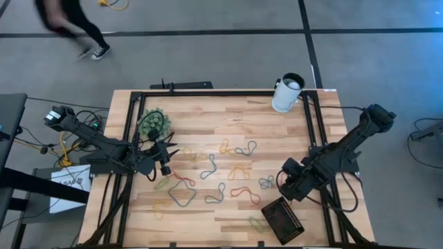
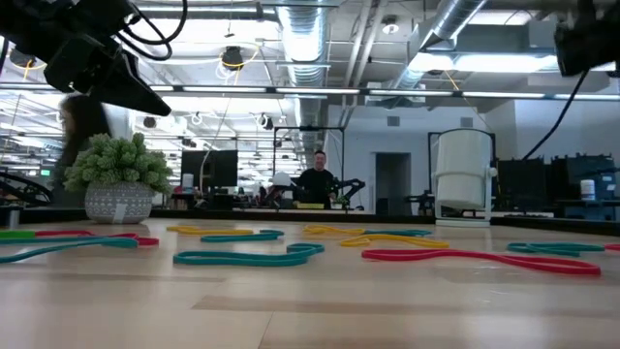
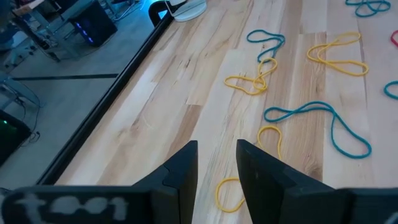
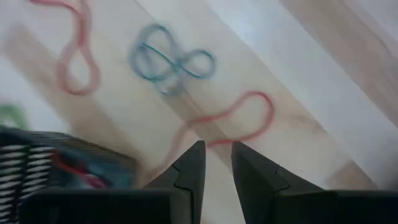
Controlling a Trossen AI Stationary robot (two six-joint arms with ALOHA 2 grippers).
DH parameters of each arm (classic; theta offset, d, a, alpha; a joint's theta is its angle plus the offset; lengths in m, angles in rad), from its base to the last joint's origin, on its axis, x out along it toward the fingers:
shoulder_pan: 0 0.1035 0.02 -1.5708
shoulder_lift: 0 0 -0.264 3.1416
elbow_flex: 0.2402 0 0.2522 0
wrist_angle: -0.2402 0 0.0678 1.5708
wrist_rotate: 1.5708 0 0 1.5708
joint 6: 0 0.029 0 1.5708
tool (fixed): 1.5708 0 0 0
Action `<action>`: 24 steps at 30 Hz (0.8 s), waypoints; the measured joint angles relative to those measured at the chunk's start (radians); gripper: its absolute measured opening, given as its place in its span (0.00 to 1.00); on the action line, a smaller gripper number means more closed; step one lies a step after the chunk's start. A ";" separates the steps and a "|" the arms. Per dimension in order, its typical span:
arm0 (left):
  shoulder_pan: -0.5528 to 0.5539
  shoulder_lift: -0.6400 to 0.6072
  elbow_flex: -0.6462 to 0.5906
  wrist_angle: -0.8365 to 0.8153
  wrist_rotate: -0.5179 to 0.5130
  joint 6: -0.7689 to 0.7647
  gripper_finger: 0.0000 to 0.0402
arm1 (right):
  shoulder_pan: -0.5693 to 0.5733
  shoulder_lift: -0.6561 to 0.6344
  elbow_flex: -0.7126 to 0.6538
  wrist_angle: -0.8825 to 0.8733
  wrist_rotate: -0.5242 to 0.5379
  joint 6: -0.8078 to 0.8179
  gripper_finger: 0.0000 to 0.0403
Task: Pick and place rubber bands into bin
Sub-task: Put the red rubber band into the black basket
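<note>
With both end effectors, left (image 1: 168, 158) and right (image 1: 284, 181), narrowly parted and empty, the red rubber band (image 4: 227, 124) is best pinched mid-loop, then carried to the bin (image 1: 282, 219) at the surface's near right edge.

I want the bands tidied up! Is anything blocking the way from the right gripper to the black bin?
Nothing visible does. The right gripper hovers over a red rubber band beside the bin; only loose rubber bands lie flat nearby, and the white cup stands far off.

A grey concrete floor (image 1: 228, 55) crossed by dark lines (image 1: 208, 32) surrounded the table — overhead hung silver ventilation ducts (image 2: 329, 48) and bright ceiling lights (image 2: 465, 63).
</note>
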 joint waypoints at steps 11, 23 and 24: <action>0.000 0.000 0.000 0.000 0.001 0.009 0.25 | -0.107 0.000 -0.109 0.035 -0.014 0.000 0.18; 0.000 0.000 0.000 0.000 0.001 0.009 0.25 | -0.173 0.000 -0.166 0.132 -0.031 -0.010 0.18; 0.000 0.000 0.000 0.000 0.001 0.009 0.25 | -0.175 0.000 -0.168 0.116 -0.027 0.006 0.18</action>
